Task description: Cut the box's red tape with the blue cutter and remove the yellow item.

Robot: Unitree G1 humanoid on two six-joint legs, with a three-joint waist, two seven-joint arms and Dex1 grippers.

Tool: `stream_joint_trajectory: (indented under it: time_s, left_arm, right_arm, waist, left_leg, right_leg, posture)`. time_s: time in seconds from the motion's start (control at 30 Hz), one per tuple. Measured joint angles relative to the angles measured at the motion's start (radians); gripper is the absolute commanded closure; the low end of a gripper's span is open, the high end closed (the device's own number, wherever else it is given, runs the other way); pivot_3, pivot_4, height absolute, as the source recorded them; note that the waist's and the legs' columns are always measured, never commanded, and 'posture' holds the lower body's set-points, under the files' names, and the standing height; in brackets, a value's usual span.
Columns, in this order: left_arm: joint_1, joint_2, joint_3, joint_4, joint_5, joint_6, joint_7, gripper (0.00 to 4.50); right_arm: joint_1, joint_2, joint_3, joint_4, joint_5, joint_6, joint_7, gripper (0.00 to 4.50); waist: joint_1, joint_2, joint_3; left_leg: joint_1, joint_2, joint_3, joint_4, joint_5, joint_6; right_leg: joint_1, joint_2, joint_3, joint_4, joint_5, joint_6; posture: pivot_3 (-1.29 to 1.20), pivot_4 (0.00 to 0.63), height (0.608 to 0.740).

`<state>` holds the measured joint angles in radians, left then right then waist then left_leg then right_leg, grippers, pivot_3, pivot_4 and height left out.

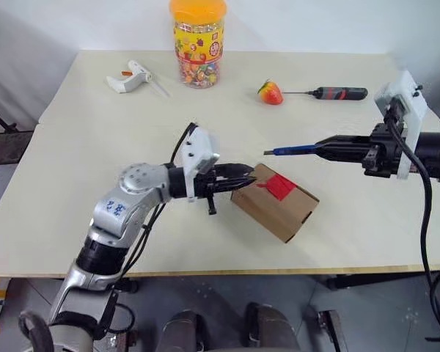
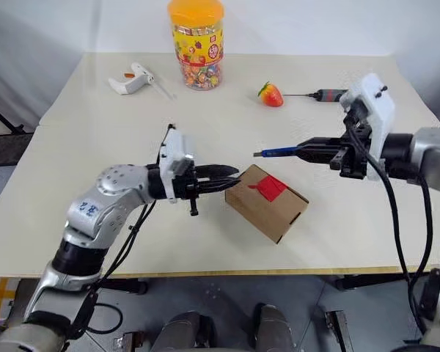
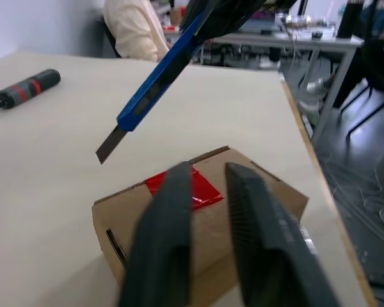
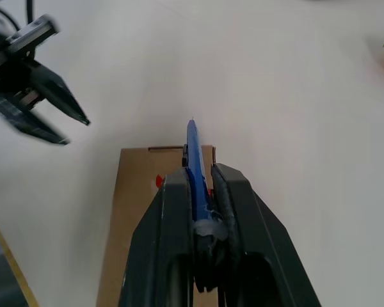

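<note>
The brown box [image 1: 279, 209] lies slanted on the table near its front edge, with the red tape [image 1: 280, 186] across its top. My left gripper [image 1: 248, 176] points along the table at the box's left upper corner. Its fingers [image 3: 173, 217] are shut to a narrow slit and I see nothing between them. Just right of and above the box, my right gripper [image 1: 321, 147] is shut on the blue cutter [image 1: 293, 151]. The cutter's blade tip hovers over the box's far side, clear of the tape [image 3: 205, 188]. The yellow item stands at the back of the table.
At the back of the table stand an orange-lidded candy jar [image 1: 198, 44] and a white pistol-shaped tool [image 1: 132, 75]. A strawberry [image 1: 270, 92] and a black-and-red screwdriver [image 1: 337, 93] lie back right. A person in a cream top [image 3: 137, 29] sits beyond the table.
</note>
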<state>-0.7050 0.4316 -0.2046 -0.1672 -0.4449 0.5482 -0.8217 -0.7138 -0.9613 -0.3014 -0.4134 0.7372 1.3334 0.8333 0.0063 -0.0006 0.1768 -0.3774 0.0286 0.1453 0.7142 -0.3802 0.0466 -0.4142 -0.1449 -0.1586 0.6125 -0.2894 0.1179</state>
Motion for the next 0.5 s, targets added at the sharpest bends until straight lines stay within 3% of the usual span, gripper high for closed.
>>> stream_joint_trajectory:
  time_s: [0.33, 0.5]
  left_arm:
    - [-0.181, -0.030, -0.152, 0.062, 0.092, 0.265, 0.018, 4.50]
    - [-0.214, -0.065, -0.167, 0.070, 0.101, 0.367, 0.035, 4.50]
  right_arm:
    - [0.176, -0.026, -0.097, -0.105, 0.012, -0.107, -0.038, 4.35]
    - [0.214, -0.026, -0.068, -0.127, 0.009, -0.162, -0.061, 4.35]
  waist:
    - [0.021, 0.000, 0.000]
    - [0.018, 0.000, 0.000]
  left_leg:
    - [0.000, 0.000, 0.000, 0.001, 0.000, 0.000]
    - [0.000, 0.000, 0.000, 0.001, 0.000, 0.000]
  right_leg:
    - [0.001, 0.001, 0.000, 0.000, 0.000, 0.000]
    - [0.001, 0.001, 0.000, 0.000, 0.000, 0.000]
  posture:
    - [0.00, 0.150, 0.740]
    - [0.00, 0.150, 0.740]
